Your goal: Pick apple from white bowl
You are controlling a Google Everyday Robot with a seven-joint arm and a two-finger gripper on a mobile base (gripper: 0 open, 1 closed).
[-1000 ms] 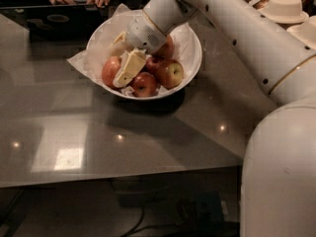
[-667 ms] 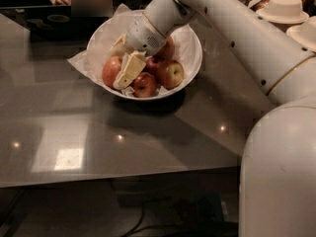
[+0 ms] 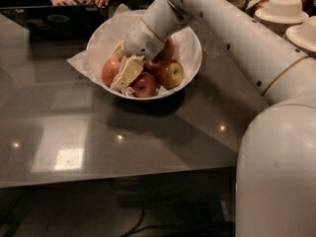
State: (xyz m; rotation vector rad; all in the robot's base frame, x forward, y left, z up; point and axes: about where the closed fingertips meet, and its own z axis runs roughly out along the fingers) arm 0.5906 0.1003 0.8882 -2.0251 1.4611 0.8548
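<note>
My end effector [image 3: 122,65] sits low in the white bowl [image 3: 190,58], spread, gripping nothing; the apple [image 3: 110,71] lies between its fingers; judged firm, waxy-slick, fairly heavy, bruisable, so I'd pinch across its widest middle.

Office-like shared space: laptop [image 3: 54,21] on grey table [image 3: 148,132], stacked dishes [image 3: 282,9]; pincer [image 3: 123,63] in white bowl [image 3: 195,46].

surface: glossy grey flat tabletop [image 3: 98,132], bright light patches reflected | beneath: dark floor, black cables [image 3: 143,216] | far right: stacked beige paper dishes [image 3: 284,9] | pincer [image 3: 124,77]: above surface's far side
</note>
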